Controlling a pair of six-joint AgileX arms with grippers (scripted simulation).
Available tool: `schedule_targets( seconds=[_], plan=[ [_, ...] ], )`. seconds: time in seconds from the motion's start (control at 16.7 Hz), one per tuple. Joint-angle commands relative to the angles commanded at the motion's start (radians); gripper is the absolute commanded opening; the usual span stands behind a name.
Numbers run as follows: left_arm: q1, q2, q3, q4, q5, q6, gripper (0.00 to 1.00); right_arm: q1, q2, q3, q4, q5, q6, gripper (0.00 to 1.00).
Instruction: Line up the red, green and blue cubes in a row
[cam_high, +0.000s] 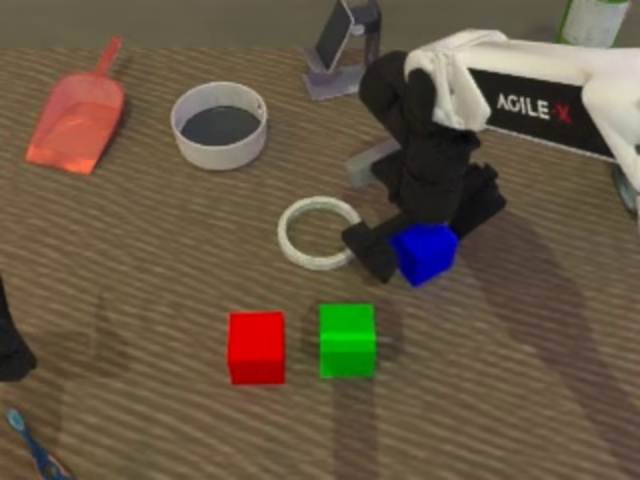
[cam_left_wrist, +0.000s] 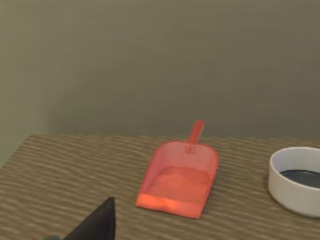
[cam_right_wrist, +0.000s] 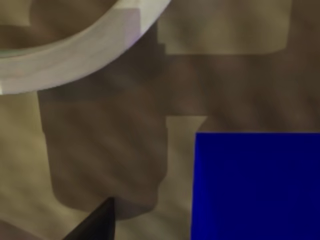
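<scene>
The red cube (cam_high: 256, 347) and the green cube (cam_high: 347, 340) sit side by side near the table's front, with a small gap between them. The blue cube (cam_high: 425, 252) lies farther back and to the right, under my right gripper (cam_high: 405, 252). That gripper is open: one black finger (cam_right_wrist: 100, 222) stands apart from the blue cube (cam_right_wrist: 255, 185), with bare table between them, and its other finger is hidden. My left gripper (cam_high: 10, 350) is parked at the table's left edge, open, with one fingertip (cam_left_wrist: 97, 222) showing.
A white ring (cam_high: 320, 232) lies just left of the right gripper. Behind it are a white bowl (cam_high: 220, 123), an orange-red scoop (cam_high: 78, 115), a phone on a stand (cam_high: 345, 45) and a green-and-white can (cam_high: 592, 20). A blue stick (cam_high: 35, 450) lies at the front left corner.
</scene>
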Motion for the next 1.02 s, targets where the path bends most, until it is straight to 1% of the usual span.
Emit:
schedule_targets(
  seconds=[0.06, 0.84, 0.9, 1.02],
  plan=[
    [0.000, 0.000, 0.000, 0.000, 0.000, 0.000, 1.00, 0.000, 0.000, 0.000, 0.000, 0.000, 0.000, 1.00],
    [0.000, 0.000, 0.000, 0.000, 0.000, 0.000, 1.00, 0.000, 0.000, 0.000, 0.000, 0.000, 0.000, 0.02],
    [0.000, 0.000, 0.000, 0.000, 0.000, 0.000, 1.00, 0.000, 0.000, 0.000, 0.000, 0.000, 0.000, 0.00],
    [0.000, 0.000, 0.000, 0.000, 0.000, 0.000, 1.00, 0.000, 0.000, 0.000, 0.000, 0.000, 0.000, 0.00]
  ],
)
